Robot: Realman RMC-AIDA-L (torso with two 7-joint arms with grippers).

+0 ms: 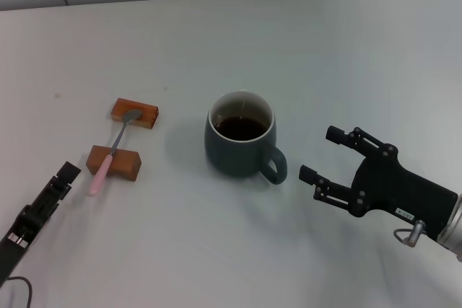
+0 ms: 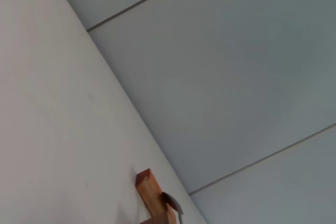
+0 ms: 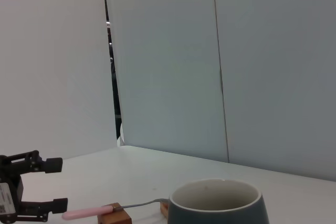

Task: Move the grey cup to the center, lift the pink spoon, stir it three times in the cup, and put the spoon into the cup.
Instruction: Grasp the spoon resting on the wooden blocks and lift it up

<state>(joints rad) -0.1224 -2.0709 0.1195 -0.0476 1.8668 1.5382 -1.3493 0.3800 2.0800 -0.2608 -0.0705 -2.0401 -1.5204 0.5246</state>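
Care belongs with the left gripper [image 1: 63, 177], open and empty just near-left of the pink spoon [image 1: 115, 145] bridging two wooden blocks [image 1: 113, 161]: pinch the pink handle squarely, while the grey cup [image 1: 241, 133] stands central beside the open, empty right gripper [image 1: 322, 154].

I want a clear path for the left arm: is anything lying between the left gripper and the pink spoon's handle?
No. In the head view, only bare table separates the left gripper from the pink spoon, resting across two wooden blocks.

the grey cup [image 3: 216, 204] is cut off below its rim (right wrist view); the left gripper's [image 1: 63, 176] arm leaves the head view.
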